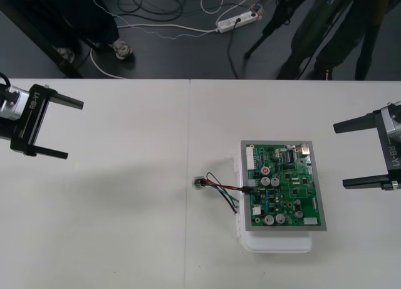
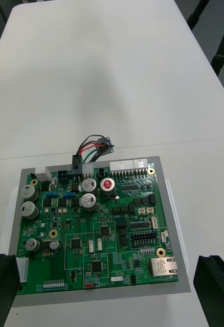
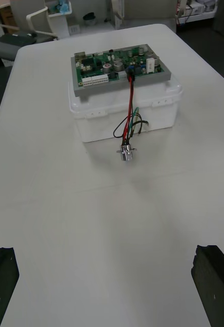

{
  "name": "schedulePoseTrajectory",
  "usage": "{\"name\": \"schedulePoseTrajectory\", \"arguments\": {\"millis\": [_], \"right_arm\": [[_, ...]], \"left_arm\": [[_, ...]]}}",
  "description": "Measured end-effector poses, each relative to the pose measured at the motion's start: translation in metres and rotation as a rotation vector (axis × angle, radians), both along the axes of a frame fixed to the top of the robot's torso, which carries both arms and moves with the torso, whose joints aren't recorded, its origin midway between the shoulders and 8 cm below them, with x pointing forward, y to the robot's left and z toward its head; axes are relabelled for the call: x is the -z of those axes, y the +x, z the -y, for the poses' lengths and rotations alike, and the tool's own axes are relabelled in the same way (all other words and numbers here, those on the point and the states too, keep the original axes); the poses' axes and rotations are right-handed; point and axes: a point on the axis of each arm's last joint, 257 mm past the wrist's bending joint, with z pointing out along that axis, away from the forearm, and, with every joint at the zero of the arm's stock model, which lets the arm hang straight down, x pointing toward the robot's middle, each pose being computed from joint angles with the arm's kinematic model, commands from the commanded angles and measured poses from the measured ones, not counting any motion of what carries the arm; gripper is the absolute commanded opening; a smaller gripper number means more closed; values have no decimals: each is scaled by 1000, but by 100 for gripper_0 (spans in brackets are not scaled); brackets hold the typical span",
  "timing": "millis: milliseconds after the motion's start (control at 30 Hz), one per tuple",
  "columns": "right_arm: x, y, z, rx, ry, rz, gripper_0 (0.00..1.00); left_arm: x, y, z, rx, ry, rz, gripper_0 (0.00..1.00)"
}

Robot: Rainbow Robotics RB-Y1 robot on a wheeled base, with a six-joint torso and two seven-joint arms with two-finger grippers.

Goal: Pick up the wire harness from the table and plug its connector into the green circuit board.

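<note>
Small wire harness [image 1: 222, 189] plugged into the left edge of the green circuit board [image 1: 283, 185], its metal socket [image 1: 198, 183] on the table [image 1: 125, 207] left of the board, 2 grippers released, left gripper [image 1: 74, 130] well left of the board, right gripper [image 1: 339, 156] near its right.

white base [image 1: 276, 244]: mostly hidden beneath the green circuit board [image 1: 282, 185]
left gripper [image 1: 74, 130]: body cut off at the edge
right gripper [image 1: 340, 156]: body cut off likewise
</note>
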Motion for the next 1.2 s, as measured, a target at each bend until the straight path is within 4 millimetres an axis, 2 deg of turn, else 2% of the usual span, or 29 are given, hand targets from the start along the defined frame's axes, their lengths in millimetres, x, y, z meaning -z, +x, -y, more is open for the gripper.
{"name": "schedulePoseTrajectory", "arguments": {"millis": [200, 300, 533, 700, 933, 1200], "right_arm": [[-1, 0, -3, -18, 8, 23, 100], [-4, -2, -6, -36, 22, 42, 100], [-9, -5, -11, -51, 49, 43, 100], [-9, -5, -11, -51, 52, 43, 100], [-9, -5, -11, -52, 53, 43, 100], [-10, -5, -12, -54, 56, 44, 100]], "left_arm": [[-10, -5, 5, -43, 27, -96, 100], [-17, -7, 4, -29, 69, -34, 100], [-47, -18, 0, -40, 103, 123, 100], [-49, -29, 5, -96, 102, 78, 100], [-56, -33, 20, -168, 60, 42, 100], [-43, -44, 33, -138, 93, 70, 100]]}}
